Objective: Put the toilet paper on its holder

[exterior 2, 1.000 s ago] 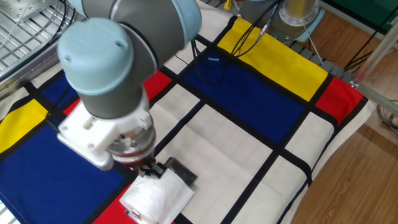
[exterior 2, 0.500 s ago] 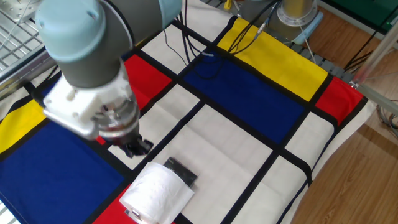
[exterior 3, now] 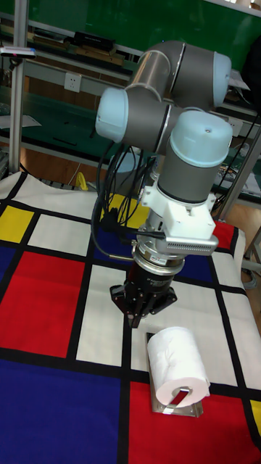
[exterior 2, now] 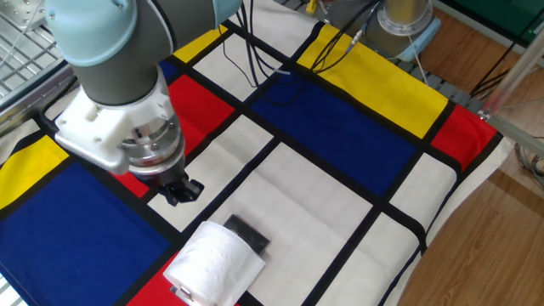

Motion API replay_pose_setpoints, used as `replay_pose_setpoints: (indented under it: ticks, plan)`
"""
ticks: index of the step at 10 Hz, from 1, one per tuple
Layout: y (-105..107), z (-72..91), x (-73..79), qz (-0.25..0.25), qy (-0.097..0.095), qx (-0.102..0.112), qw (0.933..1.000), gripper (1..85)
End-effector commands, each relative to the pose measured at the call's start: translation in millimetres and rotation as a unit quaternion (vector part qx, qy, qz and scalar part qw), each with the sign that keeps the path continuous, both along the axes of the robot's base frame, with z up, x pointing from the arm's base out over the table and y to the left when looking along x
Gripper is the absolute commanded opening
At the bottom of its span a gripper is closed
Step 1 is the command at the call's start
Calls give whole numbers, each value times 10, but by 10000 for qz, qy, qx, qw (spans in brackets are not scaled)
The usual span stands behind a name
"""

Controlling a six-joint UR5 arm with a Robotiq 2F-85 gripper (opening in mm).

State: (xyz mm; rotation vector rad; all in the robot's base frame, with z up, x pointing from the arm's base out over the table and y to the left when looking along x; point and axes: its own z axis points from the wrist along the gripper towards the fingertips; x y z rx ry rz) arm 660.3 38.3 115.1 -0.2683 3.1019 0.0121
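Near worktop's front edge, roll (exterior 3: 177,365) seated on holder (exterior 3: 176,406); claw (exterior 3: 143,310) empty, clear, spread indiscernible. Straight retreat advised, trailing sheet left undisturbed.

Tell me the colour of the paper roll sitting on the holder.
The soft paper roll is white, seen best in the tall fixed view.
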Motion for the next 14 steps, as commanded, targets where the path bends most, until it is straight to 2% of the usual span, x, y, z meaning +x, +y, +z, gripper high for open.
replay_pose_setpoints:
  ticks: [1,4,7,8,10,14]
  plan:
    - [-89,-10,-27,-122,-15,26,9999,13]
    - [-314,-104,-216,-22,-92,-31,10000,13]
    - [-409,-135,-380,131,-100,-14,9999,13]
    - [-404,-133,-372,176,-116,23,9998,13]
    - [-396,-105,-258,238,-86,44,9997,13]
    - [-369,-104,-248,153,-86,85,9998,13]
